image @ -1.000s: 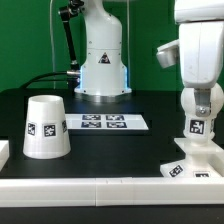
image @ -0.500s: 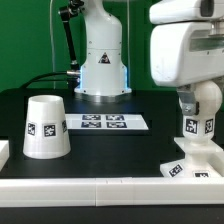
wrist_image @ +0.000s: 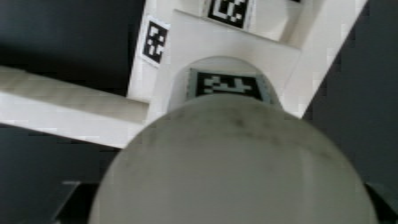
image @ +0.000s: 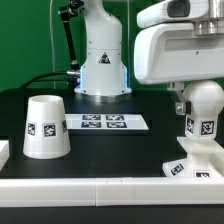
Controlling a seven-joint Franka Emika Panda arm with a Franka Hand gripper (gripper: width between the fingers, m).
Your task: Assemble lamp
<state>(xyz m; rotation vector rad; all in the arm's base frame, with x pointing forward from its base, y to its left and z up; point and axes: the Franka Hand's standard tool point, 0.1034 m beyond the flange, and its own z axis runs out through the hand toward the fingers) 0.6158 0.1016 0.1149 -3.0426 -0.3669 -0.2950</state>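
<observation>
The white bulb (image: 205, 125) stands upright on the flat square base (image: 192, 166) at the front of the exterior view's right, with two tags facing the camera. My gripper (image: 203, 92) comes down over the bulb's round head and is shut on it, under the big white hand. In the wrist view the bulb's head (wrist_image: 222, 165) fills the frame between the dark fingers (wrist_image: 71, 203), and my gripper (wrist_image: 222, 208) sits around it. The tagged base (wrist_image: 240, 45) lies beyond. The tapered shade (image: 45, 127) stands mouth down at the exterior view's left, apart from the rest.
The marker board (image: 104, 122) lies flat mid-table behind the parts. The robot's pedestal (image: 103, 60) stands at the back. A low white wall (image: 90, 186) runs along the table's front edge, and a small white block (image: 3, 150) sits at the far left.
The hand has turned in place over the bulb. The bulb has turned in place: one tag faced the camera before, two now. Shade and base have not moved.
</observation>
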